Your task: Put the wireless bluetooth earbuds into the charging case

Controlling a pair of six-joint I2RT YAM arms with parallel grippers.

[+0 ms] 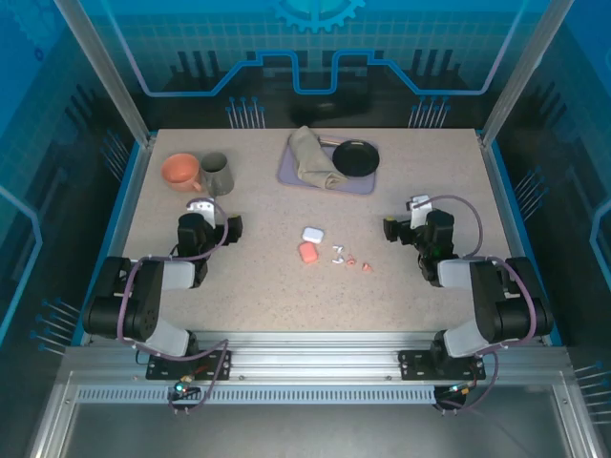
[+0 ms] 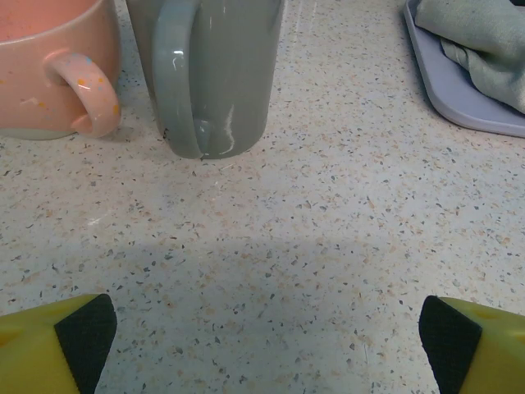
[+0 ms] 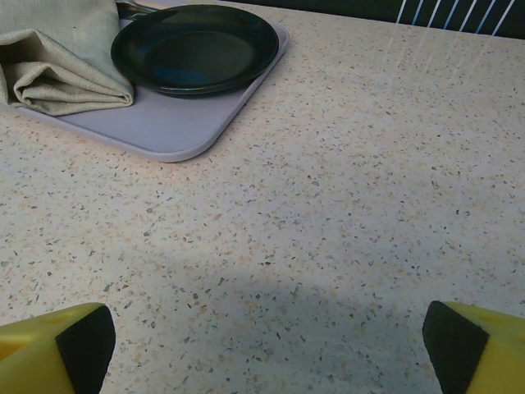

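Mid-table lie a white charging case [image 1: 312, 234] and a salmon-pink charging case [image 1: 307, 252], both with lids down. Just right of them are the wireless bluetooth earbuds: two white ones [image 1: 337, 254] and two pink ones [image 1: 351, 259], loose on the table. My left gripper [image 1: 216, 214] rests low at the left, well apart from them, open and holding nothing [image 2: 262, 345], facing two mugs. My right gripper [image 1: 406, 215] sits at the right, also open with bare table between its fingers [image 3: 262, 345].
An orange mug [image 1: 179, 172] and a grey mug [image 1: 216, 174] stand at the back left, close ahead of the left gripper. A lilac tray [image 1: 363, 183] at the back centre holds a folded cloth [image 1: 310, 157] and a black dish [image 1: 355, 157].
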